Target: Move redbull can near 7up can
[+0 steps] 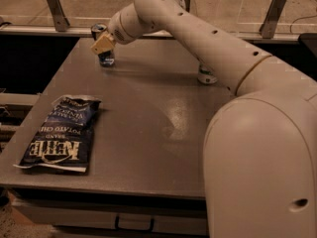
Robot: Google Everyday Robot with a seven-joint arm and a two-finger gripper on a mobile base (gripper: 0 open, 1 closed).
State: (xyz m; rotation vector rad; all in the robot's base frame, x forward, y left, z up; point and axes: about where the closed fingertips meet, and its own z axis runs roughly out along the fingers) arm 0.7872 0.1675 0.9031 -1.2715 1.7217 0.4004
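Observation:
The redbull can (105, 58), slim and blue-and-silver, stands upright at the far left of the grey table (148, 113). My gripper (103, 43) is right at the can, covering its middle, so only the top and base of the can show. The 7up can (206, 76), white with green, stands at the far right of the table. It is mostly hidden behind my arm (198, 38), and only its lower part shows.
A dark blue Kettle chip bag (62, 135) lies flat near the table's front left edge. A rail with metal posts (54, 6) runs behind the table. My arm's large body (262, 167) fills the right foreground.

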